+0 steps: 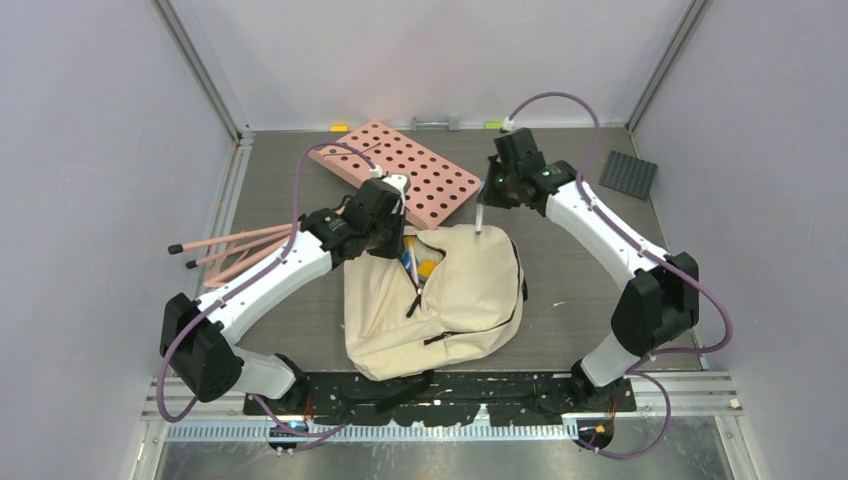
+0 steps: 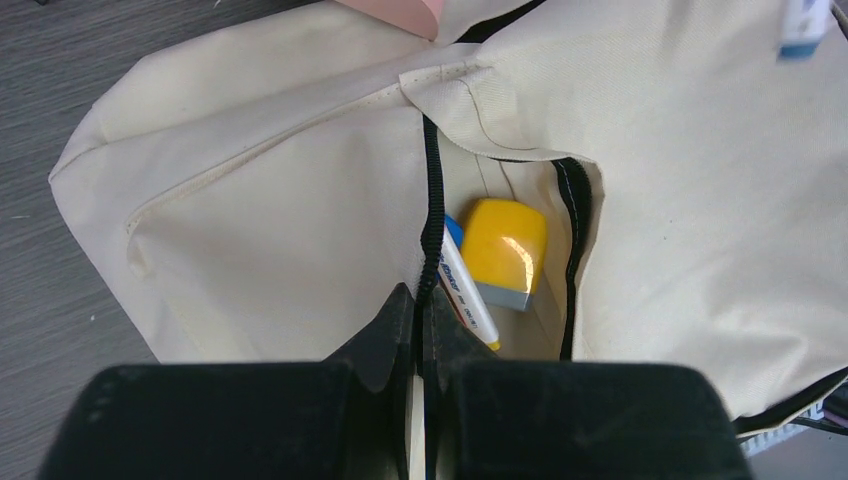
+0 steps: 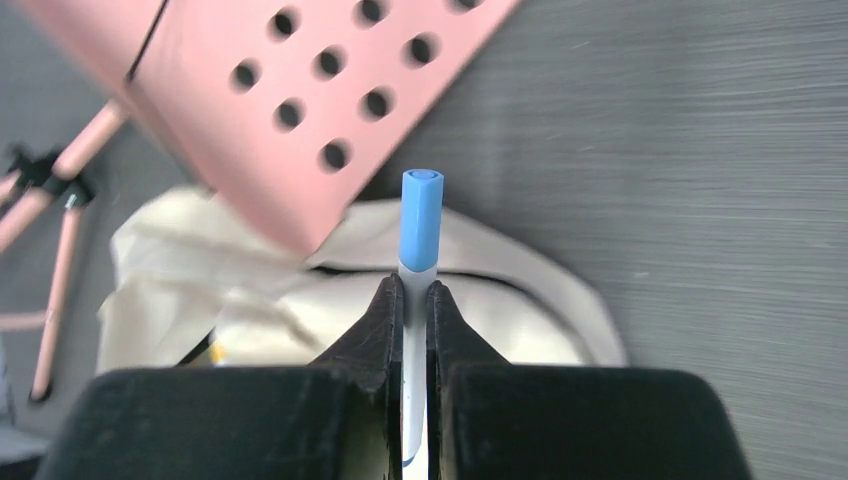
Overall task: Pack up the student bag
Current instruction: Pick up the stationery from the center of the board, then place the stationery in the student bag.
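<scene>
Seen from above, the large cream fabric backpack with black zippers (image 1: 450,310) lies in the middle of the grey surface (image 1: 570,270). Its open mouth is turned to the far side, just beside the pink perforated board (image 1: 420,170). The left jaws sit at one lip of that mouth. The right jaws hang just beyond its far end, carrying a white pen with a blue cap (image 1: 480,215) cap-up. A bundle of pink rods (image 1: 235,250) lies to the left, and a dark grey studded mat (image 1: 628,175) lies in the far right corner.

The left wrist view shows the left jaws pressed together on the black zipper edge (image 2: 432,230), holding the slot apart. Inside the bag lie a glossy yellow block (image 2: 505,250) and a white marker (image 2: 468,295).

In the right wrist view, the right jaws pinch the pen's barrel. The board's corner and the bag's cloth lie below it.

The step in hand looks to be dropping the pen in. To do it well, the left side should hold the lip raised and taut. The right should bring the white end over the gap between the zipper rows, clear of the board's corner. The white end should go below the lip before the jaws let go, so the pen settles beside the marker rather than catching on the zipper.
</scene>
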